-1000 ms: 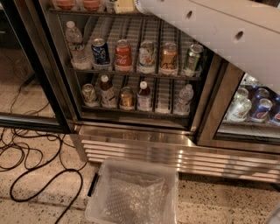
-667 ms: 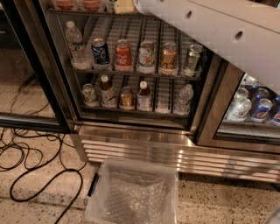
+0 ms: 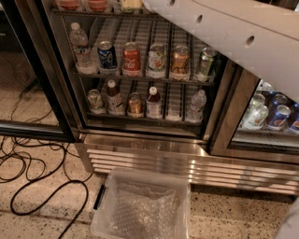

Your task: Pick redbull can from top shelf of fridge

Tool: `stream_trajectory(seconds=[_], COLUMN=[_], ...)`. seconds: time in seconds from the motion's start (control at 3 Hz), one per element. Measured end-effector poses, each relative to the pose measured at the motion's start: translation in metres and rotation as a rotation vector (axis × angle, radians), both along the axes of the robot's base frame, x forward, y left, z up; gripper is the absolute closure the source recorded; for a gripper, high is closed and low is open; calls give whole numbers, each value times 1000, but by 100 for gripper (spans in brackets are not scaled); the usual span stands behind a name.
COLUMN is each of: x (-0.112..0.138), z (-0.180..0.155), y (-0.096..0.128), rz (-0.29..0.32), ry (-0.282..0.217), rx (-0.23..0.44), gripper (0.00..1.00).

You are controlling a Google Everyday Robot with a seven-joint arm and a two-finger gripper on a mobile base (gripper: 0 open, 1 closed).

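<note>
At the top shelf point(image 3: 93, 12) edge our arm point(image 3: 224, 32) reaches in, gripper out of view; we cannot tell its grasp. Next, probably: closing round the redbull can.

The gripper point(image 3: 131, 4) is sitting at the upper edge of the view, at the front of the top shelf point(image 3: 107, 12) of the fridge point(image 3: 140, 149). Reddish containers point(image 3: 97, 3) are crowding the space just to its left, and the white arm point(image 3: 224, 37) is filling the room to its right. Below it, a row of cans point(image 3: 156, 60) is blocking the middle rack's front, and one lane point(image 3: 174, 100) between bottles on the lowest rack is lying open. Far below, a clear bin point(image 3: 107, 186) is occupying the floor, and the dark door frame point(image 3: 41, 70) is bounding the opening on the left.
</note>
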State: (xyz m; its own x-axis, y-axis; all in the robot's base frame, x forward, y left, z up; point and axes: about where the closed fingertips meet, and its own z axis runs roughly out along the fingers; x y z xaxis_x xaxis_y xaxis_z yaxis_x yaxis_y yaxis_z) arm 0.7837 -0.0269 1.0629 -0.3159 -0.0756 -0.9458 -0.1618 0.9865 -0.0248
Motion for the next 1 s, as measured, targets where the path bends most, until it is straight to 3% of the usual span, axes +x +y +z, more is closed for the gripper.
stream_trajectory(seconds=[0.67,1.0], x=[16,19], z=[7,8], y=[-8,-9], rz=[-62,-59], ry=[-45,-54], rx=[30,24], gripper=[41,40])
